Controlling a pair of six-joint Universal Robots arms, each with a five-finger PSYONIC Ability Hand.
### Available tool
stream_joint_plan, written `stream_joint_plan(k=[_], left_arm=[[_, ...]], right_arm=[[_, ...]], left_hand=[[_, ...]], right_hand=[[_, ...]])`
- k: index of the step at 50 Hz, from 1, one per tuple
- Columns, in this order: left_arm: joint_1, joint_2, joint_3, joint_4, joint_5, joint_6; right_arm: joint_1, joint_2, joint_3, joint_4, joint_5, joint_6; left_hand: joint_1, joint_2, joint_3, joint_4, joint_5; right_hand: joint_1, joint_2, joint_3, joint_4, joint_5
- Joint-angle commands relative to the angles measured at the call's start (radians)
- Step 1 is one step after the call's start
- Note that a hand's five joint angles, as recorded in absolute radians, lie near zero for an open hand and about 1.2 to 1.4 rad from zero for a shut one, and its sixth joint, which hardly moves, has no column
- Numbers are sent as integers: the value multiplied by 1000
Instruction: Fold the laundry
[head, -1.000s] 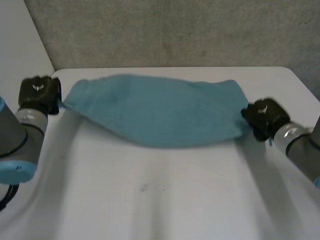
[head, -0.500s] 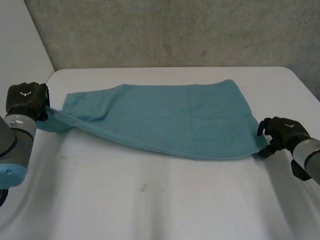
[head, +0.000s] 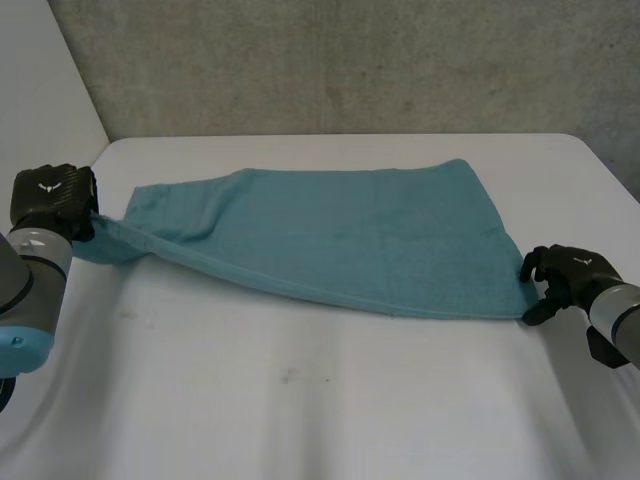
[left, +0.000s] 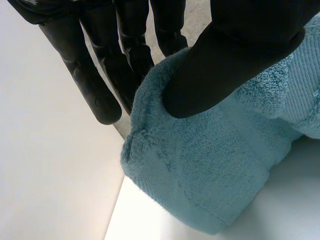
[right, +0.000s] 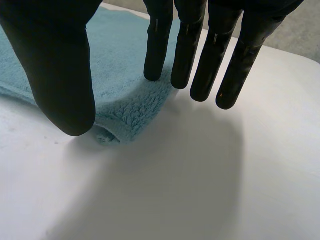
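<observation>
While lying spread across the white table (head: 300, 400), below a grey wall (head: 350, 60), stretching as a teal towel (head: 340, 235) from hand to hand. Pinching its left corner in the left hand (head: 55, 200), thumb pressing cloth against fingers, bunching it at the table's edge. Holding the right hand (head: 565, 275) at the near right corner, fingers straight, thumb apart, gripping nothing.

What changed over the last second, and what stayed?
The right hand lowered its end of the towel, so it lies spread on the table. The right hand slid outward; its fingers are straight over the near right corner. The left hand still pinches the left corner.
</observation>
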Motion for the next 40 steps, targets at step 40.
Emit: stream_joint_plan(k=[40], left_arm=[[9, 1, 0, 0, -2, -1]], right_arm=[[3, 25, -35, -34, -4, -22]], left_hand=[[197, 178, 180, 179, 185]], right_hand=[[761, 650, 684, 684, 688]])
